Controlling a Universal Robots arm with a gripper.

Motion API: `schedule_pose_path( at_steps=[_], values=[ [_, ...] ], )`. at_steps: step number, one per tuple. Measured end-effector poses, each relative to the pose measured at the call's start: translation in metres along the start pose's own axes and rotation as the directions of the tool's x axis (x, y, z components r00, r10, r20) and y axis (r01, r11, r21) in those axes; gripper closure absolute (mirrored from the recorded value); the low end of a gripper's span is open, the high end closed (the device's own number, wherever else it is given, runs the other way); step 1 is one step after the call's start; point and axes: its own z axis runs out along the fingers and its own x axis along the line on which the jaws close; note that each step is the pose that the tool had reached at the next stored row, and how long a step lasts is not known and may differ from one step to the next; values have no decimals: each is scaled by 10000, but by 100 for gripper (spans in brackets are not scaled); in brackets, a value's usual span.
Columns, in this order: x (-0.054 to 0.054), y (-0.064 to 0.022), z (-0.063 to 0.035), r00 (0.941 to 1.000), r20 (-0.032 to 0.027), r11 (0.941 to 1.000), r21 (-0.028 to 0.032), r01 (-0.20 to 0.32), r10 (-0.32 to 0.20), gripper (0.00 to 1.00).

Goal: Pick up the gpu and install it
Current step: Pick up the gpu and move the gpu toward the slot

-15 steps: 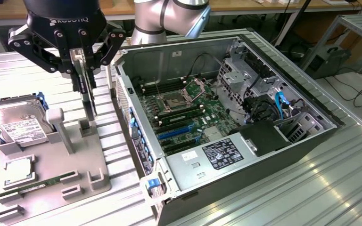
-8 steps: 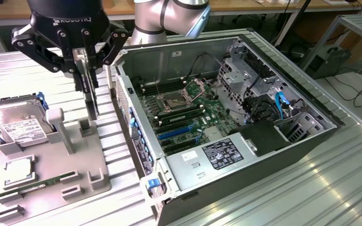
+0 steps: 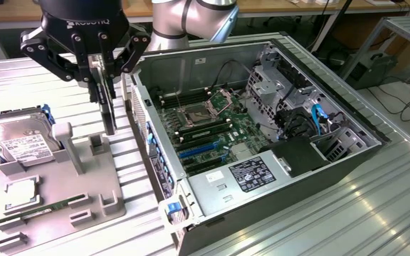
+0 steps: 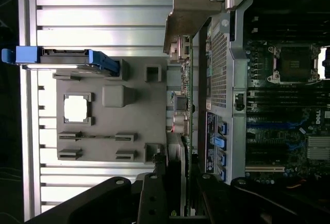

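Note:
The gpu [image 3: 107, 109], a thin dark card, hangs upright and edge-on from my gripper [image 3: 100, 80], which is shut on its upper edge. It is lifted off the grey fixture [image 3: 84, 186] and hovers just outside the wall of the open computer case [image 3: 155, 122], on the exterior view's left. In the wrist view the gpu [image 4: 188, 105] runs as a narrow strip away from my gripper [image 4: 180, 198], with its silver bracket [image 4: 188, 12] at the far end. The motherboard [image 3: 212, 128] lies open inside the case, with blue slots [image 3: 201, 149] near its front.
On the fixture sit a hard drive [image 3: 20, 141] in a blue carrier, a processor chip [image 3: 20, 194] and a green memory stick [image 3: 41, 208]. A power supply [image 3: 251, 176] and drive cage with cables [image 3: 312, 122] fill the case's near and right parts. Ribbed metal table [image 3: 333, 213] surrounds everything.

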Motion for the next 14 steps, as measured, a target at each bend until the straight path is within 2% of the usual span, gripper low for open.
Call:
schedule_pose_path(
  at_steps=[14],
  values=[
    [-120,-1,-1,10000,0,10000,0,5,-5,73]
  ],
)
